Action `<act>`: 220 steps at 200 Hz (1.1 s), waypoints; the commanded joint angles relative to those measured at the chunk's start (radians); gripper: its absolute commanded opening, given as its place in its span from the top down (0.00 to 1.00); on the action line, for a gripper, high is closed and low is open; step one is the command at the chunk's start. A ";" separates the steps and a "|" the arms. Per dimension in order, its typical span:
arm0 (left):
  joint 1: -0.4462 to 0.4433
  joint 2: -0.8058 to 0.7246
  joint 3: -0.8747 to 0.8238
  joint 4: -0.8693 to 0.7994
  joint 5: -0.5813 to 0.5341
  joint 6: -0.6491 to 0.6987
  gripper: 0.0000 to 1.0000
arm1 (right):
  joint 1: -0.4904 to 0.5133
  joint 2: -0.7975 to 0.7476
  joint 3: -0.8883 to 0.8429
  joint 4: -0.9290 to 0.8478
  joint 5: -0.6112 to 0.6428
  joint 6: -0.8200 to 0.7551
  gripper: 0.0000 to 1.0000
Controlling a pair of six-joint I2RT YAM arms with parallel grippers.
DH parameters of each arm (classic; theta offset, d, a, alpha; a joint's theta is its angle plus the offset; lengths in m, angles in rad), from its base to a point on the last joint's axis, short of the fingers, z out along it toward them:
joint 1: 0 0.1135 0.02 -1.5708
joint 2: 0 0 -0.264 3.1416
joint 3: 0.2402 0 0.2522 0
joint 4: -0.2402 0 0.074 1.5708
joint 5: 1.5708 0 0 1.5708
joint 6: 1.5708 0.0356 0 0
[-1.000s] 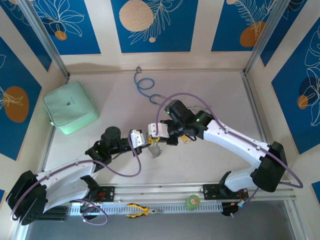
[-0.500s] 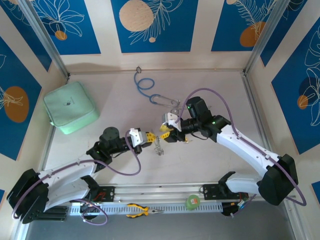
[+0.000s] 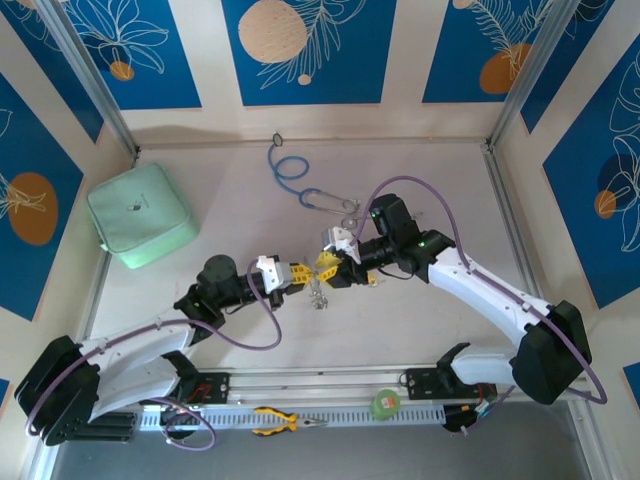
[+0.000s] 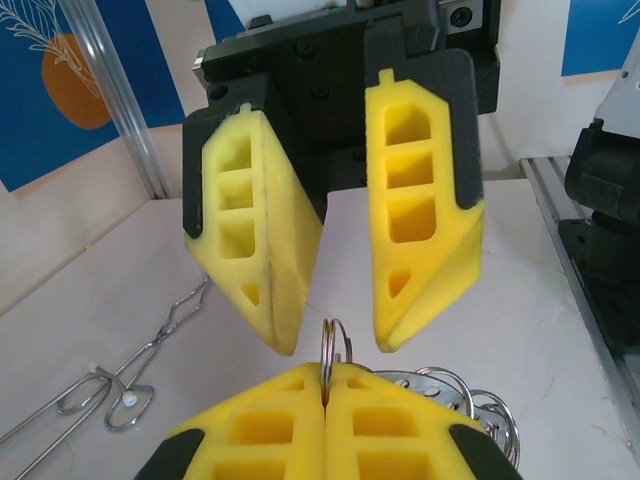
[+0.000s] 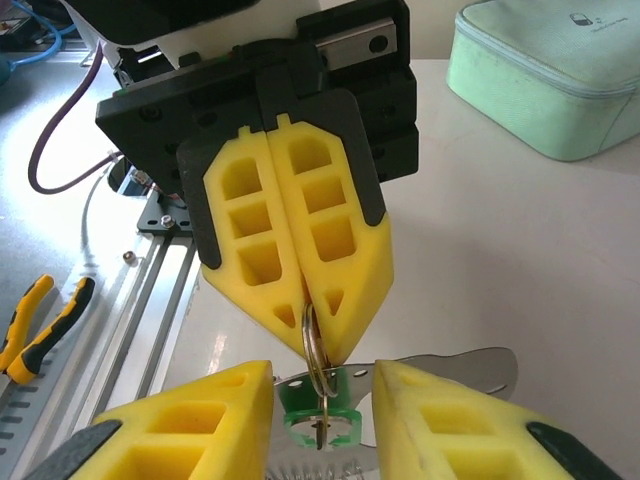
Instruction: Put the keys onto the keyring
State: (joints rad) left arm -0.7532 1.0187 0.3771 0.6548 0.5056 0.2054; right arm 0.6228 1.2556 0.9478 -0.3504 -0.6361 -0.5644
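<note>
My left gripper is shut on a small split ring of the keyring, holding it upright above the table. More silvery rings and a perforated plate hang beside it. My right gripper faces it open, its fingers on either side of the ring without touching. The green-headed key dangles from the ring just below. From above, the left gripper and right gripper meet tip to tip with the keyring hanging under them. A small yellow piece, probably the yellow-headed key, lies by the right forearm.
The blue-tubed stethoscope lies at the back, with its metal arms close behind the grippers. A mint-green case sits at the left. Yellow-handled pliers and a round green disc rest on the front rail.
The right gripper opened, turned and rose slightly. The left gripper kept hold of the ring and rose slightly.
</note>
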 commanded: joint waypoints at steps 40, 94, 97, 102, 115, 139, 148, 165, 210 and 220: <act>-0.003 0.001 -0.015 0.080 0.057 -0.031 1.00 | 0.015 0.010 0.016 0.009 -0.019 0.006 0.97; -0.003 0.002 0.008 -0.025 -0.014 0.019 0.75 | 0.027 0.007 0.065 -0.104 0.069 -0.088 1.00; -0.002 0.001 0.010 -0.036 -0.016 0.022 0.75 | 0.031 0.007 0.069 -0.116 0.085 -0.099 1.00; -0.002 0.000 0.015 -0.050 -0.018 0.027 0.76 | 0.036 0.010 0.080 -0.140 0.111 -0.119 1.00; -0.002 0.001 0.022 -0.081 -0.012 0.046 0.79 | 0.056 0.021 0.107 -0.202 0.173 -0.170 1.00; -0.003 0.010 0.041 -0.134 0.003 0.069 0.81 | 0.088 0.038 0.143 -0.266 0.253 -0.225 1.00; -0.004 0.013 0.044 -0.139 0.004 0.072 0.83 | 0.097 0.039 0.154 -0.275 0.266 -0.231 1.00; -0.004 0.014 0.046 -0.138 0.008 0.072 0.86 | 0.120 0.052 0.176 -0.303 0.308 -0.259 1.00; -0.004 0.014 0.045 -0.138 0.016 0.068 0.86 | 0.152 0.083 0.224 -0.349 0.351 -0.288 1.00; -0.004 0.017 0.046 -0.138 0.019 0.068 0.86 | 0.159 0.084 0.230 -0.343 0.343 -0.283 1.00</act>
State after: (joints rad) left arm -0.7532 1.0302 0.3901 0.5293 0.4976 0.2638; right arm 0.7647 1.3327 1.1332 -0.6586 -0.2905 -0.8207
